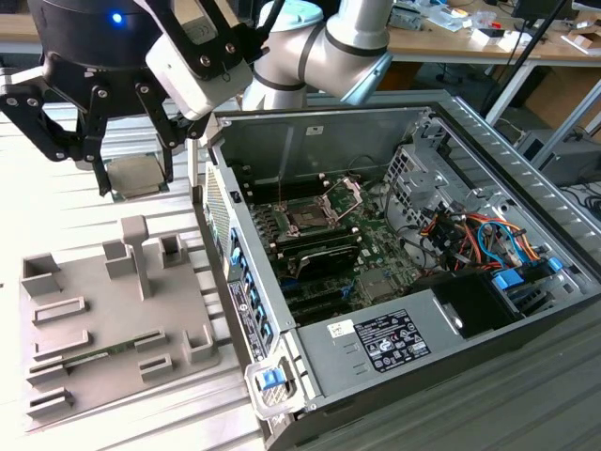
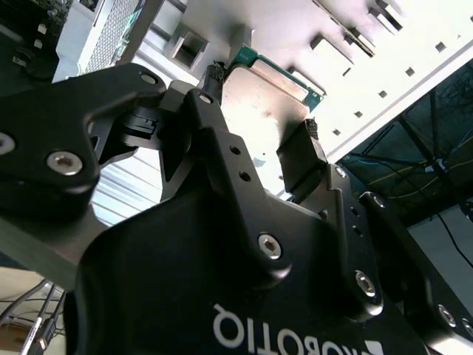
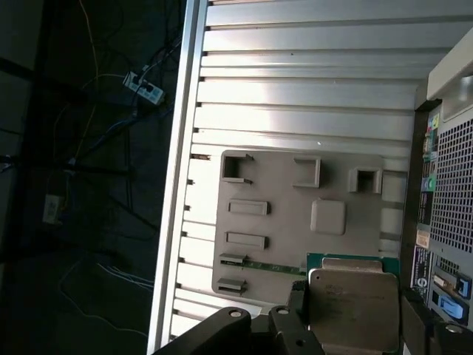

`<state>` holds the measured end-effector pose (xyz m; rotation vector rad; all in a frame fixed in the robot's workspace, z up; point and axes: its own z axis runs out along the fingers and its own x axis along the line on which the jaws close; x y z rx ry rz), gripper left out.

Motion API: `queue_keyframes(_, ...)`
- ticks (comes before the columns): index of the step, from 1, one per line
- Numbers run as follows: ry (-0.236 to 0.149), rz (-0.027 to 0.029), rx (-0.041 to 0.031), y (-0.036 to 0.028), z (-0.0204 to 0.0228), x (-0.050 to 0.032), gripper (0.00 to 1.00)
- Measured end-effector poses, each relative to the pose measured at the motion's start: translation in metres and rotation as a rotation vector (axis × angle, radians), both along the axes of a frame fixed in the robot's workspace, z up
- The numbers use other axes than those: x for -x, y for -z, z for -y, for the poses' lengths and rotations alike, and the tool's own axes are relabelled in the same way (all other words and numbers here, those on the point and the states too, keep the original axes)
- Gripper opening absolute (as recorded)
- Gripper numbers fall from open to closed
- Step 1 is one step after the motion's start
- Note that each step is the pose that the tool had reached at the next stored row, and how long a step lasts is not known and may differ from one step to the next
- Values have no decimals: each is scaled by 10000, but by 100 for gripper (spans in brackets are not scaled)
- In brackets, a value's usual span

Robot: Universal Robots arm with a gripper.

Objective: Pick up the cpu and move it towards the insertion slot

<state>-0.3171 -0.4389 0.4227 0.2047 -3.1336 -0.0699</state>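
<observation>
The jaws are clamped on the cpu (image 1: pixel 136 176), one black finger (image 2: pixel 299 159) pressed against each of two opposite edges, so they stand apart only by the chip's width. The chip sits flat between the fingertips with its pale metal top facing up toward the wrist in both wrist views (image 2: pixel 266 111) (image 3: pixel 351 310). Below the jaws lie the grey tray (image 3: pixel 295 222) and the slatted table (image 1: pixel 56 207). The insertion slot (image 1: pixel 310 216) is well apart from the jaws, inside the open computer case (image 1: pixel 526 178), on the exterior view's right of them.
</observation>
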Motion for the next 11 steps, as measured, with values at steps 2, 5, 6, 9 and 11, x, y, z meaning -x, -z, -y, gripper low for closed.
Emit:
queue_keyframes(2,0,0,0,0,0,-16,55)
queue_keyframes(5,1,0,0,1,0,-43,55)
queue_keyframes(6,0,0,0,1,0,-48,55)
queue_keyframes(9,0,0,0,2,0,-64,55)
queue_keyframes(11,2,0,0,2,0,-74,55)
